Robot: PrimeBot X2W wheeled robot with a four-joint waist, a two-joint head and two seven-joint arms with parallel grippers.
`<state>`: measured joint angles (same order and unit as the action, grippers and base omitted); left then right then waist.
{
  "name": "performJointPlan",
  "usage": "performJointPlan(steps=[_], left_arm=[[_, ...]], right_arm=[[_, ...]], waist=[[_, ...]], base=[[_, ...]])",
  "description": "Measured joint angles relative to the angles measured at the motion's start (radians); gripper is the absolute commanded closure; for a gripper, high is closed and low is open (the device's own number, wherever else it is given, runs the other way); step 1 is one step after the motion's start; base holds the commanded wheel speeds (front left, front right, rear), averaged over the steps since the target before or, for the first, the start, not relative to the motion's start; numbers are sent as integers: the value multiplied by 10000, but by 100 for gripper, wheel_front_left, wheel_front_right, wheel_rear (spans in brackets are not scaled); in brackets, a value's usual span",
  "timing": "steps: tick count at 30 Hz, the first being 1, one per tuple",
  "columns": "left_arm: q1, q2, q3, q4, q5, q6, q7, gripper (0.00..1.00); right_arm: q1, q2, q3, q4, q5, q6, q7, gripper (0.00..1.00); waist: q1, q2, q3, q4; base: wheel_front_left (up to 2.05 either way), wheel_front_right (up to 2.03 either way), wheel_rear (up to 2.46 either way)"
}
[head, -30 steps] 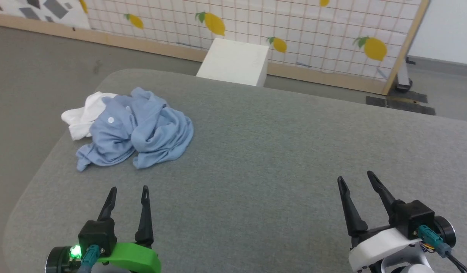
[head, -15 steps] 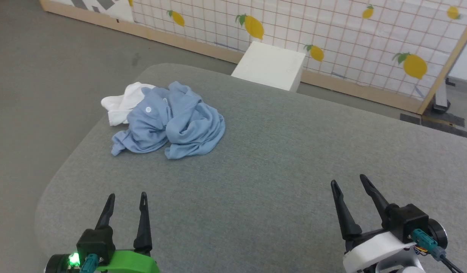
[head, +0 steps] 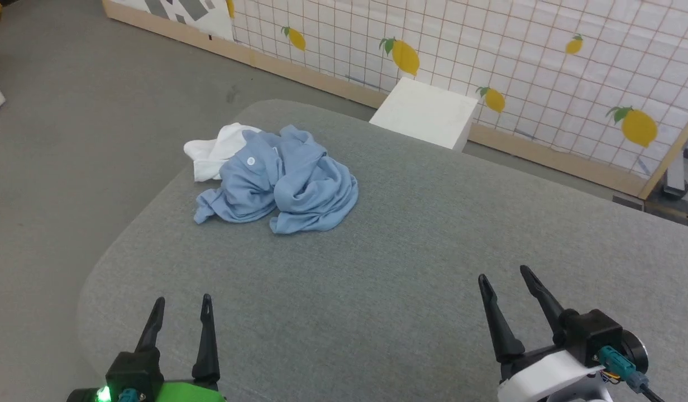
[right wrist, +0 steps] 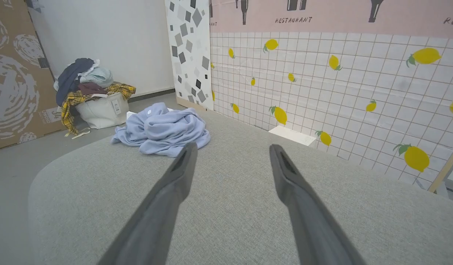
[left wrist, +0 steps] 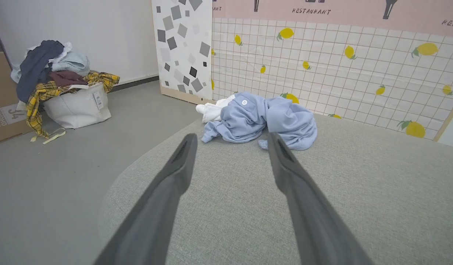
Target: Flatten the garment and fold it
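White bag (left wrist: pixel 77 106) brims with clothes (left wrist: pixel 46 70). The head camera has turned; the shirt (head: pixel 282 184) lies crumpled as before. Left end effector (head: pixel 182 300) and right end effector (head: pixel 503 273) are released.

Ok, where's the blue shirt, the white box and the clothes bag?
blue shirt (head: pixel 291 187), head view, crumpled middle.
white box (head: pixel 425 111), head view, top face.
clothes bag (left wrist: pixel 77 108), left wrist view, white side.

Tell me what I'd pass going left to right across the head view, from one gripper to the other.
The left gripper, open → light blue polo shirt, crumpled in a heap → white box → right gripper, open.
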<state>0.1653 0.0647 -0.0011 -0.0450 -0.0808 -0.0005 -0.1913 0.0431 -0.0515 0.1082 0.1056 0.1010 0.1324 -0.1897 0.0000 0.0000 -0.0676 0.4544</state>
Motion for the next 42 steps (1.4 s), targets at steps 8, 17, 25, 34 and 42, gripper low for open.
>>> performJointPlan(steps=[8,17,25,34,42], left_arm=[[66,35,-12,-17,-82,0,-176,0],[226,54,-40,-36,-171,2,-320,0],[299,69,-69,-88,-251,2,-500,0],[439,100,-94,-92,-293,13,-614,0],[444,109,-109,-125,-313,19,-616,0]], right_arm=[[10,2,128,82,148,0,-159,0],[33,2,169,151,178,0,-328,0],[36,4,228,261,257,0,-516,0],[41,12,274,351,328,0,-660,0],[44,10,268,370,328,0,-660,0]], waist=[[0,0,-71,350],[0,0,-96,754],[0,0,-133,1092],[0,0,-178,1328],[0,0,-167,1253]], base=[[0,0,0],[0,0,0],[0,0,0],[0,0,0],[0,0,0]])
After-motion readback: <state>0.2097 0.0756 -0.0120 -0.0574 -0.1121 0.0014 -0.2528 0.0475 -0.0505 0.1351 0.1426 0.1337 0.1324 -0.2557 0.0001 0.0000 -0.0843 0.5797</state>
